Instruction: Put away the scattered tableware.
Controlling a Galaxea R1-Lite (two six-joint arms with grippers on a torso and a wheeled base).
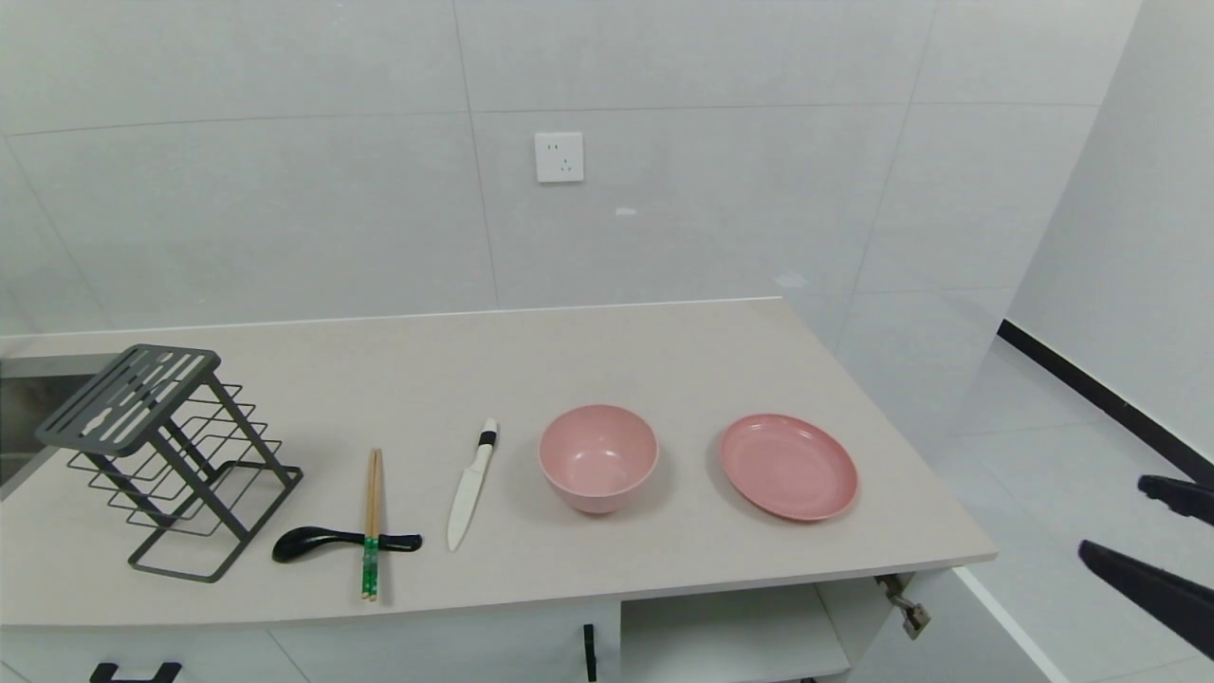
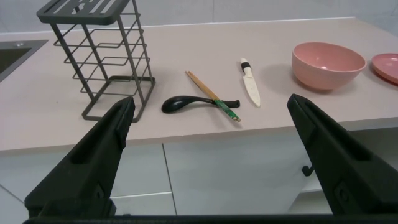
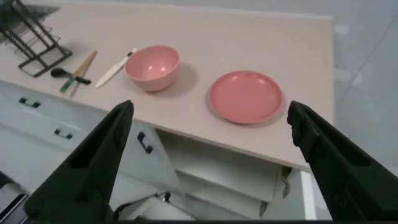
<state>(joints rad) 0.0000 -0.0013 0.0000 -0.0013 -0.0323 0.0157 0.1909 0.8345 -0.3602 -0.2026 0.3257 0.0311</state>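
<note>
Countertop [image 1: 664, 360] holds 1 bowl [image 1: 598, 458], 1 plate [image 1: 788, 466], 1 knife [image 1: 471, 486], 1 spoon [image 1: 313, 544], 2 chopsticks [image 1: 372, 522]

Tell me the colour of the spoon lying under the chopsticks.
The spoon is black all over, clearest in the left wrist view.

The left gripper [image 2: 210, 102] is hovering with its two black fingers [image 2: 93, 162] spread wide apart, gripping nothing. The fingers are pointing forward, level with each other, tapering toward their tips. The right gripper [image 3: 210, 107] is likewise standing wide open with nothing between its jaws, and it is tilting forward and downward. In the head view it is showing low at the far right, its fingers [image 1: 1148, 583] lying one above the other, well apart, and pointing toward the robot's left.
</note>
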